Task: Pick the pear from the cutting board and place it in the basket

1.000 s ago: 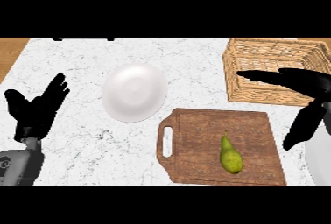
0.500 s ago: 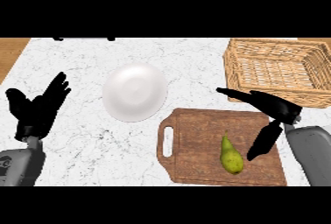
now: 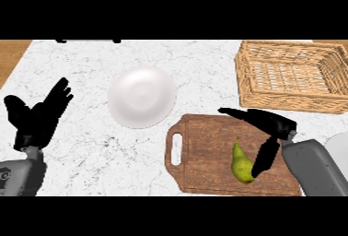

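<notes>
A green pear lies on the wooden cutting board at the lower middle, stem end pointing away from me. My right hand hovers over the board just right of the pear, open, with the fingers stretched out above it and the thumb hanging down beside the fruit. The wicker basket stands at the back right, with nothing inside. My left hand rests open at the left edge, fingers up.
A white bowl sits on the marble counter left of the board. Part of a white object shows at the right edge behind my right forearm. A wooden strip borders the counter at the far left.
My right hand has come down and leftward from in front of the basket to beside the pear on the board. The left hand has stayed where it was.
</notes>
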`<state>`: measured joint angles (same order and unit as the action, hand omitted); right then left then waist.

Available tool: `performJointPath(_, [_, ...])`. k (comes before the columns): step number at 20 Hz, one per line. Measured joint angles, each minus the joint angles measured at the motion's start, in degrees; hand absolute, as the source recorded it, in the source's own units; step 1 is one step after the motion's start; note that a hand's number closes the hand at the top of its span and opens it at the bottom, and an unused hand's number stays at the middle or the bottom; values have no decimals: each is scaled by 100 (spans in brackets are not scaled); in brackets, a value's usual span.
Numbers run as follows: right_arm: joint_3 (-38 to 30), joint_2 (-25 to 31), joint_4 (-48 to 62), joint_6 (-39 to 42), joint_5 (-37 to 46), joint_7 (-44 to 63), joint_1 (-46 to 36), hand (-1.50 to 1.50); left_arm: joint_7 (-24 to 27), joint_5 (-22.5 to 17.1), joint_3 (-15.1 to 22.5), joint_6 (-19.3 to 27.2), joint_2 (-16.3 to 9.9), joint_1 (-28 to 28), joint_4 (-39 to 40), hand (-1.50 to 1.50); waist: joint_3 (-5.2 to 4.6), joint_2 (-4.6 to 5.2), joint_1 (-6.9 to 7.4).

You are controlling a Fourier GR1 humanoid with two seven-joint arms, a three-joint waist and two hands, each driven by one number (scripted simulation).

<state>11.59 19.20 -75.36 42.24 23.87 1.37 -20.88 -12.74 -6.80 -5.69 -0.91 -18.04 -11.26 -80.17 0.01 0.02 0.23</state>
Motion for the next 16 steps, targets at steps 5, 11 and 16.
performJointPath(5, [-67,28,183,61,338,-405,58,-150,-1,80,-125,-86,33,-81,75,0,-1,-1,-9])
performJointPath(11, [-305,-15,219,337,365,-588,49,-150,-34,118,-245,-173,66,-180,131,0,0,-2,-13])
performJointPath(16, [-380,-21,196,478,415,-917,172,-150,-73,215,-258,-116,175,-137,55,0,-1,-3,-17])
